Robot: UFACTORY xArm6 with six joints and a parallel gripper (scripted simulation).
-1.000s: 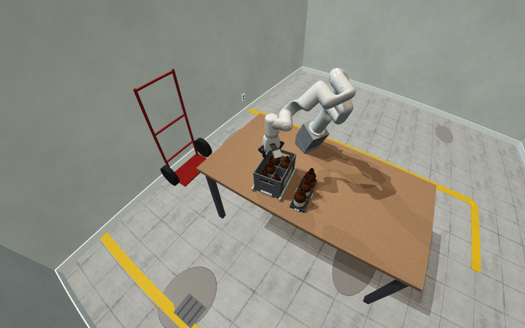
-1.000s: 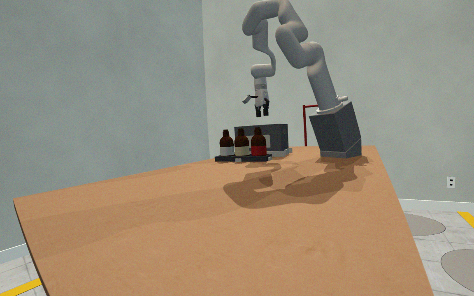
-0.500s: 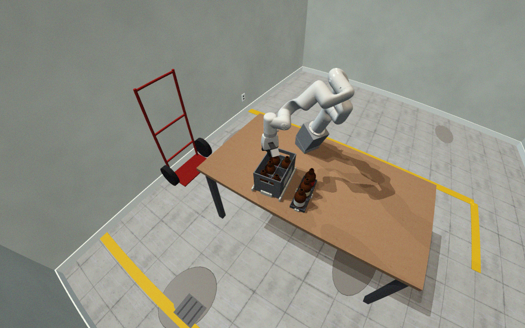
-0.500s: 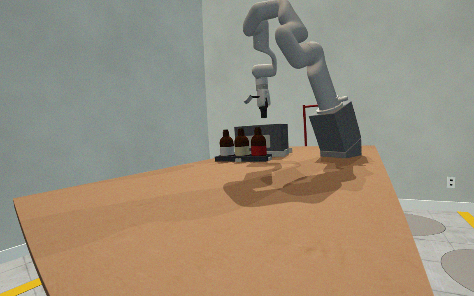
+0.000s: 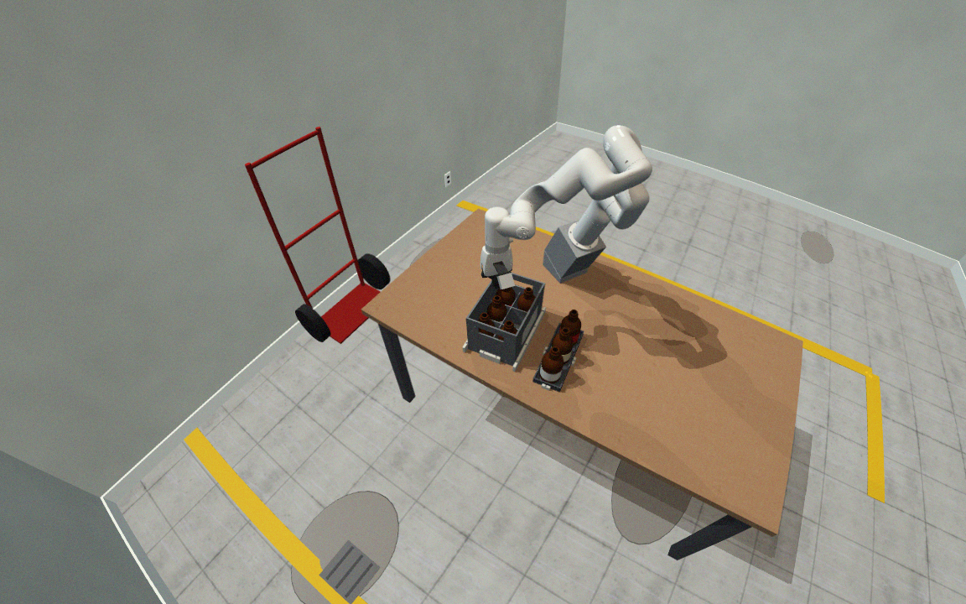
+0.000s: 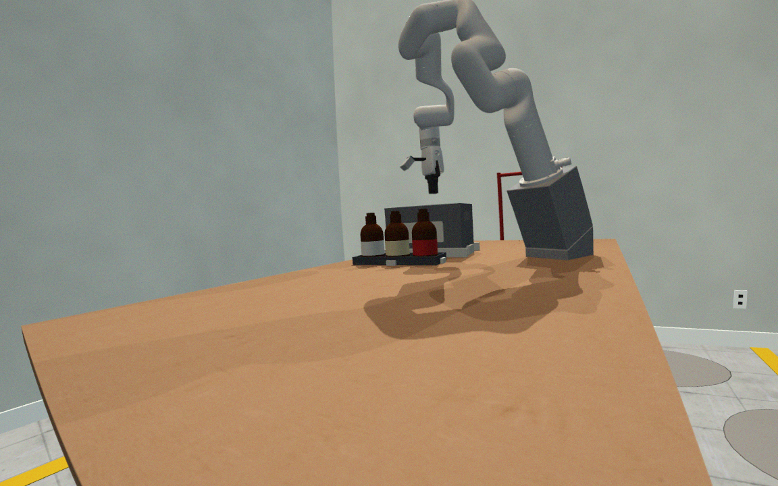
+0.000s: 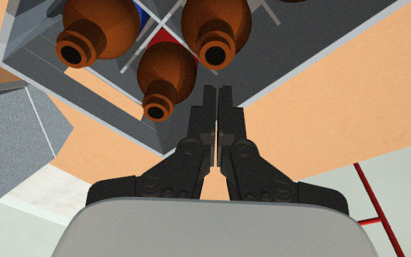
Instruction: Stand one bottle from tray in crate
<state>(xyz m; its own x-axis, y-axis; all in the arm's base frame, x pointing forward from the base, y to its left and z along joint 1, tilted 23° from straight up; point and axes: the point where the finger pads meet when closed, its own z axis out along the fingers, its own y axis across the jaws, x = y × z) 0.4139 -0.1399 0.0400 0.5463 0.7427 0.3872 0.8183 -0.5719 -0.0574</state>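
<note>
Fingers pressed together on nothing, the gripper (image 6: 433, 188) hangs above the far end of the grey crate (image 6: 457, 222). Below its tips the wrist view shows the crate's rim and three brown bottle mouths, the nearest bottle (image 7: 164, 78) just left of the closed fingertips; a bare patch of table shows through the handle slot in the crate's wall further left. Three more bottles stand upright on the dark tray (image 6: 400, 260), beside the crate and well apart from the gripper: white-labelled (image 6: 371, 235), cream-labelled (image 6: 396, 235) and red-labelled (image 6: 423, 232). Only the exterior view shows these labels; from the top view the crate's divided cells (image 5: 505, 315) appear. A red hand truck (image 5: 298, 240) stands beyond the table (image 5: 621, 390), past the gripper.
</note>
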